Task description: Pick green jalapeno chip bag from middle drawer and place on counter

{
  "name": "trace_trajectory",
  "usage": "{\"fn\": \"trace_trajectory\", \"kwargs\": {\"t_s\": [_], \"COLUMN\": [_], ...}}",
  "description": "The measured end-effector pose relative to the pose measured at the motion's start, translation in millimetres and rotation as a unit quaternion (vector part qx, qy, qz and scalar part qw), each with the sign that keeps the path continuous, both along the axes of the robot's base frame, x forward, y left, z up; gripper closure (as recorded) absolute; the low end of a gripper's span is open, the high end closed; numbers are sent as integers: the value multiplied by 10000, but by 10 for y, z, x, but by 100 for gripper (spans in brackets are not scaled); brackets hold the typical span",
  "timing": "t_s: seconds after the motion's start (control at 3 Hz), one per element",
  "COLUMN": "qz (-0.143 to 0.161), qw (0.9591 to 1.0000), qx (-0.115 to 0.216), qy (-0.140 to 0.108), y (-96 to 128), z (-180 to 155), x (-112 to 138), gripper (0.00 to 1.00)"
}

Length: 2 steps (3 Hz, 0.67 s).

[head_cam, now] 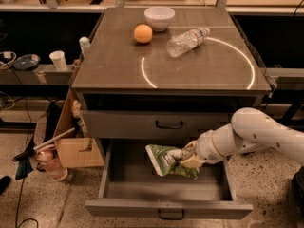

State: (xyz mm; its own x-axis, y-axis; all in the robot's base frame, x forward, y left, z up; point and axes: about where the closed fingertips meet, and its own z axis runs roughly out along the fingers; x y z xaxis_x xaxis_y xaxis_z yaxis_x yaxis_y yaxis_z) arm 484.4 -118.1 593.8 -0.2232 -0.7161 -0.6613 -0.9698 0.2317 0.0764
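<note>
**Cabinet point(128, 125) front: green jalapeno chip bag point(164, 159) gripped**

Bag is hanging inside the middle drawer point(142, 208), long axis stretching left of the gripper point(184, 159), whose fingers are pinching its right end. Counter point(190, 75) is sitting straight above.

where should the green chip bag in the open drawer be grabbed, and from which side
By its crumpled right end, from the right: the green jalapeno chip bag sits tilted in the middle drawer with that end nearest the arm. The gripper is there, jaws shut on it.
</note>
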Motion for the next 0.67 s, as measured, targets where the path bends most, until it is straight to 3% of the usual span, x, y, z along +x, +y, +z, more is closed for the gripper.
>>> {"fn": "trace_trajectory", "kwargs": {"t_s": [0.67], "qz": [125], "qw": [9999], "qx": [-57], "qy": [-38], "y": [64], "z": [436], "x": [-82], "gripper": [100]}}
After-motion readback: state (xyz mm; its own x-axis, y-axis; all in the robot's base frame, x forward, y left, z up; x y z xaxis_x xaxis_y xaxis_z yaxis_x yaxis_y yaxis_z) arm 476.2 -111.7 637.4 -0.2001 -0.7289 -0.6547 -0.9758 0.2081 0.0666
